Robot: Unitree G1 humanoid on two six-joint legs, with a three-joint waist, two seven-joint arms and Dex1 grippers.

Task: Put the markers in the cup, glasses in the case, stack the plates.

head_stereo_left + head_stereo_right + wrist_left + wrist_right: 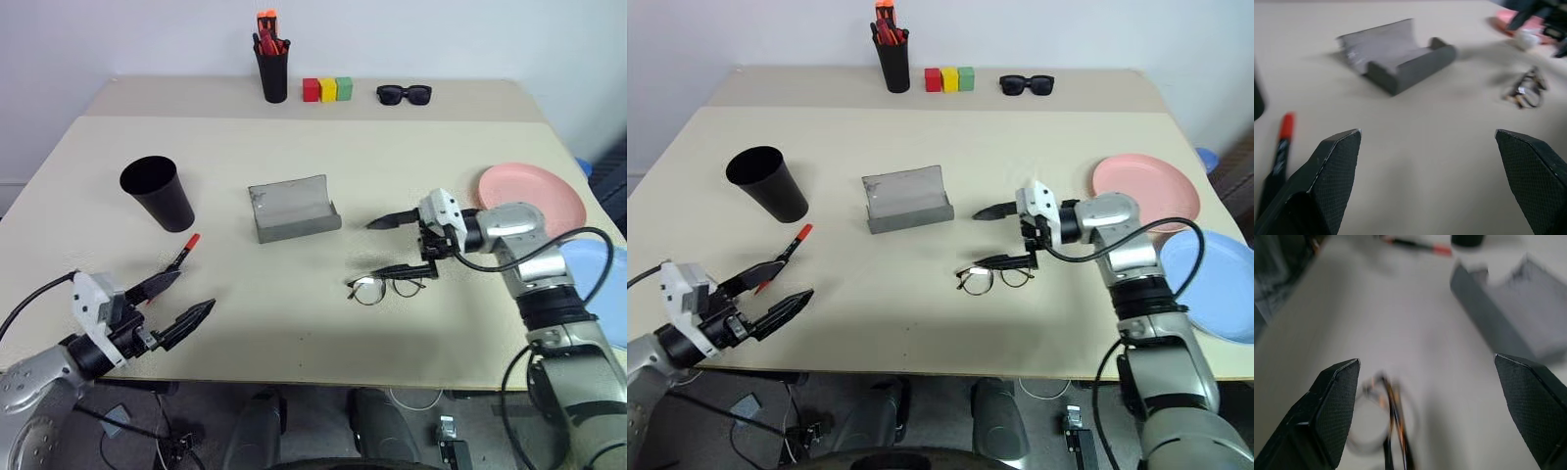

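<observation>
The right gripper [400, 245] hung with its fingers spread wide just above the glasses [386, 286], which lay folded on the table [294, 176], near the open grey case [292, 209]. The left gripper [181, 299], also wide and empty, hovered beside the red-capped marker [181, 253], perhaps just over its black end. The black cup [159, 193] stood upright beyond the marker. The pink plate [534, 196] and blue plate [593, 279] lay side by side, unstacked.
</observation>
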